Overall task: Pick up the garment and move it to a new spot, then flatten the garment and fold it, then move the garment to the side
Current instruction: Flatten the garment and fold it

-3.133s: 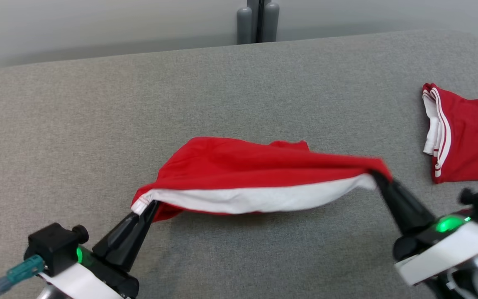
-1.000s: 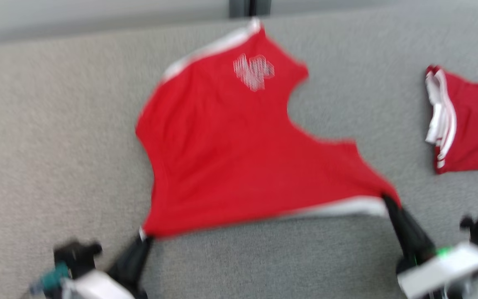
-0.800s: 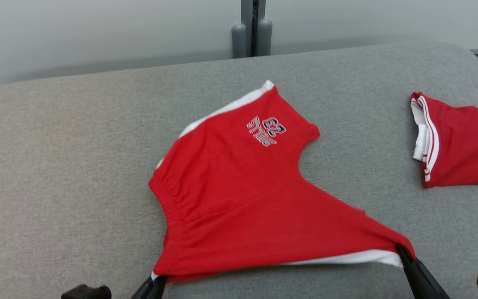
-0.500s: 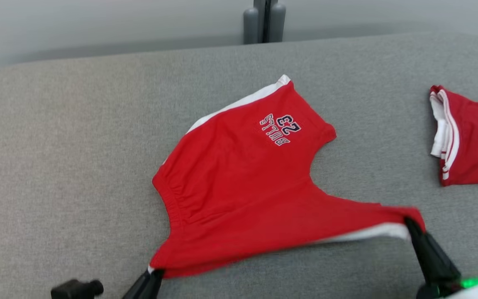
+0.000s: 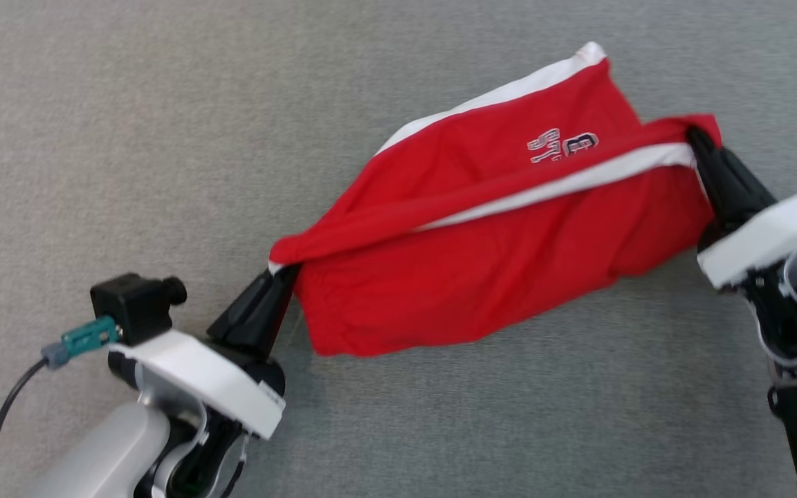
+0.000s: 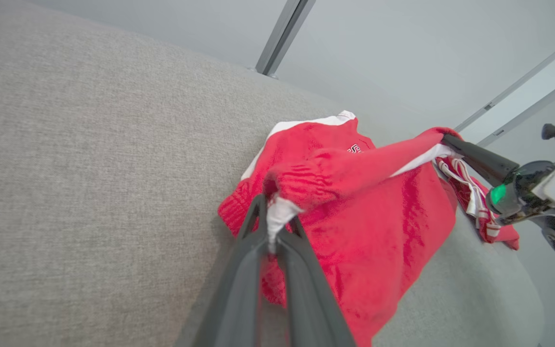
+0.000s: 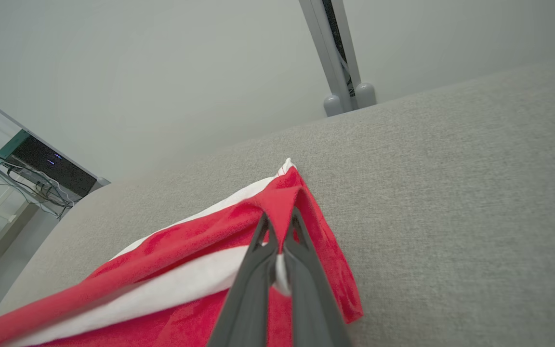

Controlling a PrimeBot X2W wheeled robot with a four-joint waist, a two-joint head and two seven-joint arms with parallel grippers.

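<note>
The garment (image 5: 481,270) is a pair of red shorts with white side stripes and a printed number. It hangs doubled over above the grey padded table (image 5: 129,138), its far leg resting on the surface. My left gripper (image 5: 282,271) is shut on the white-trimmed corner at the lower left, and the left wrist view shows that pinch (image 6: 272,226) close up. My right gripper (image 5: 694,135) is shut on the opposite corner at the upper right, with red and white cloth between its fingers (image 7: 280,231). The held edge stretches taut between both grippers.
A second red garment (image 6: 480,207) with white stripes lies behind my right gripper near the table's rounded end. A grey post (image 7: 340,96) stands past the far edge. A shelf with a black device (image 7: 51,166) is off to one side.
The head camera has tilted down. The garment lay spread flat with its near edge held; now both grippers have carried that edge down and away, doubling the cloth over itself.
</note>
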